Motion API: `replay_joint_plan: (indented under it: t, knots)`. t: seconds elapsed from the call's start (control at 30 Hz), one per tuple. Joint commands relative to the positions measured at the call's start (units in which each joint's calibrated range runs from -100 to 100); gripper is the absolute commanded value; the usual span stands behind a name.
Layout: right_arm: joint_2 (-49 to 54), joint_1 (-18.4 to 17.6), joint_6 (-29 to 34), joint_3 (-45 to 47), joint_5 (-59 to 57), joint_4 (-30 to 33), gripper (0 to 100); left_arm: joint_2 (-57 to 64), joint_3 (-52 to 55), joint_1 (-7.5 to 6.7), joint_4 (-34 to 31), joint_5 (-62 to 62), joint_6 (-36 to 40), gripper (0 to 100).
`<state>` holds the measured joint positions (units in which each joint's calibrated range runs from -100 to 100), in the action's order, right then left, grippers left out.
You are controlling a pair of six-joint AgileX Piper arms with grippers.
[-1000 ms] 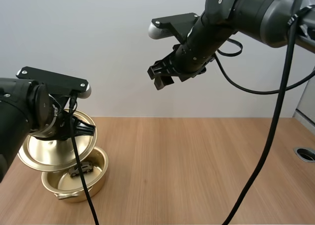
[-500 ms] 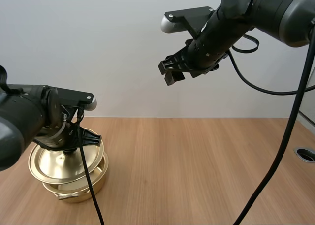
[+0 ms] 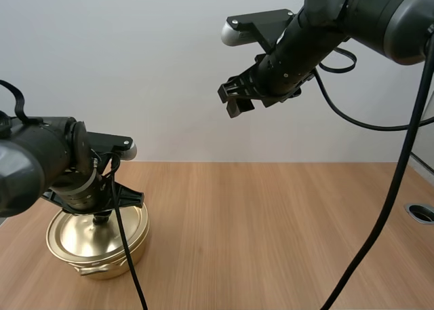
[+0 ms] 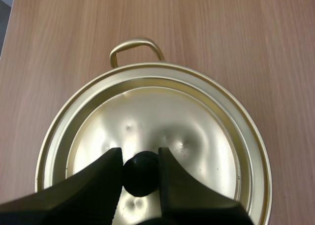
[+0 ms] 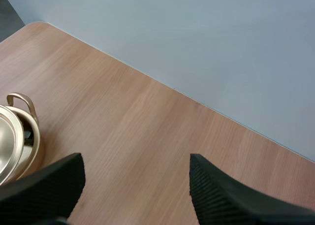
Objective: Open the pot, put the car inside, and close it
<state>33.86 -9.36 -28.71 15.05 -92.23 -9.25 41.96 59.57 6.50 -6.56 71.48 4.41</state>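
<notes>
Plainly, the pot [image 3: 102, 254] is seen at about 8 o'clock from the middle of the table [image 3: 271, 222] in the high view, near the front left edge. Its gold lid [image 3: 91, 234] is held off-centre just over the rim, and part of the pot's inside shows through a gap beside it. A loop handle [image 3: 88, 270] is seen at about 7 o'clock on the pot's wall.

The left gripper [image 3: 102, 214] is held straight over the lid. In the left wrist view its two black fingers [image 4: 93, 185] are pressed against either side of the lid's round black knob [image 4: 141, 175], so the left gripper [image 4: 139, 158] is clamped on the knob. The lid [image 4: 197, 131] is seen held over the pot's rim [image 4: 49, 146], and a second handle [image 4: 136, 47] is seen beyond the knob, on the pot's far side from the fingers.

The right gripper [image 3: 234, 106] is raised high over the table, at about 1 o'clock from the pot and well apart from it. In the right wrist view its fingers [image 5: 216, 195] are spread wide, with nothing held in the right gripper [image 5: 135, 161] and bare table between them. The pot's edge and one handle [image 5: 22, 104] are seen beside one fingertip.
</notes>
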Motion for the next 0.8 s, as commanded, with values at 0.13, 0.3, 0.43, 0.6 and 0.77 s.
replay_joint_plan:
  t: [0.13,0.3,0.43,0.6,0.77]
  knots:
    - [-0.1,0.0,0.0,0.0,-0.9,0.0,100,-1.5,0.0,-0.04,0.7,-0.7,0.0,0]
    - [-0.1,0.0,0.0,0.0,-1.4,-0.1,100,-4.5,0.2,-0.04,0.7,-3.9,0.1,0]
    - [-0.1,0.0,0.0,0.0,-2.0,-0.1,100,-5.9,0.2,-0.04,0.7,-5.1,0.3,0]
    - [0.2,0.0,0.0,0.0,-2.2,-0.1,100,-7.6,0.2,-0.04,0.7,-6.5,0.3,0]
    - [1.0,0.0,0.0,0.0,-2.2,-0.1,100,-9.4,0.2,-0.04,0.7,-7.1,0.3,0]
